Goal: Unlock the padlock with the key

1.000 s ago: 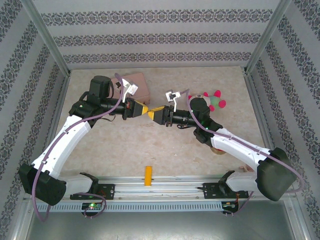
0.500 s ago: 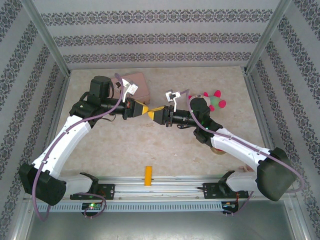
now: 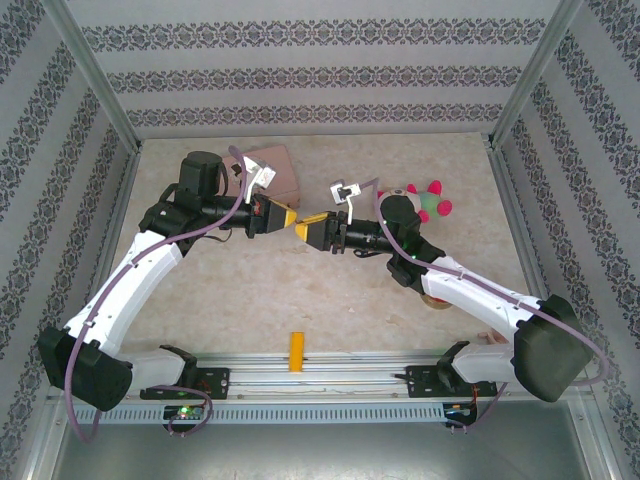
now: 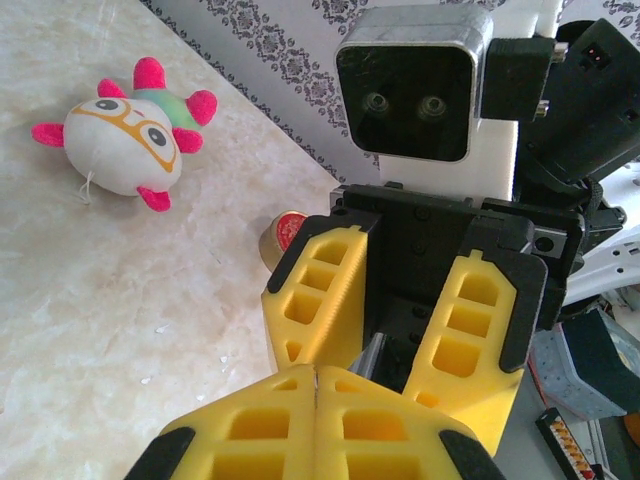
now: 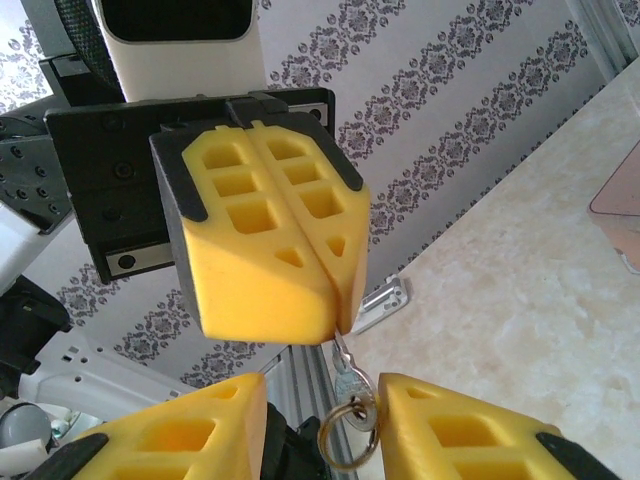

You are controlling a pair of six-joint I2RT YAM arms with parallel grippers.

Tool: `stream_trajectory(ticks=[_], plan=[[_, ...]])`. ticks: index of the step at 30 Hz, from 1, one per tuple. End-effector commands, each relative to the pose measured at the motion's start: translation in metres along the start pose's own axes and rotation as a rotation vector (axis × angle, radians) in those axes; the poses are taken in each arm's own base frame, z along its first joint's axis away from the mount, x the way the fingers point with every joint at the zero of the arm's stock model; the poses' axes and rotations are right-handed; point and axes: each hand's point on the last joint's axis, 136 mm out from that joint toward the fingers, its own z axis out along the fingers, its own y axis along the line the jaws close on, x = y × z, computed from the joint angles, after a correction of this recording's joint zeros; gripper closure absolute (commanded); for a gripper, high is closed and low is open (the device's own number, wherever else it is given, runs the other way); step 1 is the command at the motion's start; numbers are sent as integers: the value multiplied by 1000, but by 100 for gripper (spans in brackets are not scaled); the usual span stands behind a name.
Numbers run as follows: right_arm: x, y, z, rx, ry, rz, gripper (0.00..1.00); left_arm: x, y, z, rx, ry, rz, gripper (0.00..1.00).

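Observation:
The key [image 5: 349,378] is a small silvery thing with a wire ring, held above the table. My left gripper [image 5: 337,318] is shut on its blade tip, so its head and ring hang free. In the left wrist view my left gripper [image 4: 316,388] shows pressed shut, and the key [image 4: 369,356] is an edge-on sliver beyond it. My right gripper [image 5: 325,405] faces it, open, one finger on each side of the key's head. In the top view the left gripper [image 3: 284,216] and right gripper [image 3: 307,229] meet tip to tip. The padlock is out of view.
A pink tin [image 3: 279,171] lies at the back behind the left arm. A plush toy [image 3: 426,200] sits at the back right. A small yellow-orange block [image 3: 296,351] rests by the front rail. A small tan pot with a red top [image 4: 283,233] stands under the right arm.
My right gripper has edged slightly left toward the left gripper. The left gripper keeps its hold on the key.

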Motion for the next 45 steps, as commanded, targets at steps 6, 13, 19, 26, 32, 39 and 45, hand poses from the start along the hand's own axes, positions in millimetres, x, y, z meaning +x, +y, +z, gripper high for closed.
stream_trajectory(ticks=[6, 13, 19, 26, 32, 39, 45], plan=[[-10, 18, 2, -53, -21, -55, 72, 0, -2, 2, 9, -9, 11, 100], [-7, 15, 0, -43, -22, -52, 76, 0, 0, 0, -8, -15, 12, 100], [-5, 16, -3, -37, -28, -54, 83, -1, 2, -1, -15, -27, 10, 100], [-7, 16, -6, -29, -43, -61, 100, -4, 4, -1, -10, -45, -1, 100], [-9, 14, -11, -7, -65, -63, 100, -8, 8, -4, -26, -71, -25, 84], [-7, -12, -20, 109, -89, -9, 100, -18, 28, -14, -171, -155, -67, 2], [8, -64, -35, 312, -106, 126, 100, -26, 52, -39, -378, -298, -93, 1]])
